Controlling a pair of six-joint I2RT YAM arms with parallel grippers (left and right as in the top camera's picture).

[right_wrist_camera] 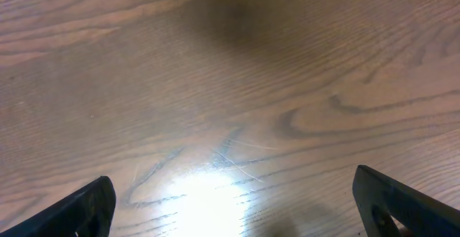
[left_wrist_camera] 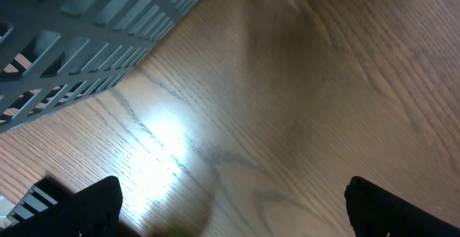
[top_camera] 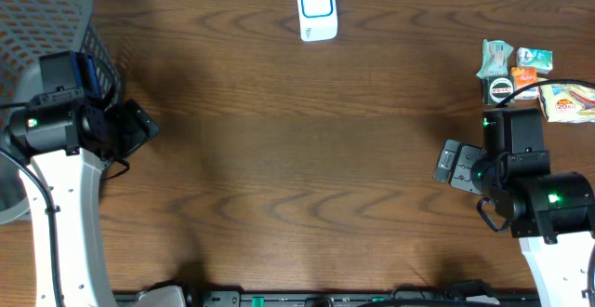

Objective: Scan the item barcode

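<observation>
Overhead: fixed above, faces straight down, takes in the whole wooden table (top_camera: 297,177). Left wrist: low over the table's left side, tilted down, slatted grey basket (left_wrist_camera: 79,43) at far left, shared with overhead. Right wrist: low and close on wood grain, right side.

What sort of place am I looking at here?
Probably a mock shop checkout set up on a wooden table: a white barcode scanner at the far edge, a cluster of small packaged goods on the right, and a grey mesh basket on the left.
</observation>
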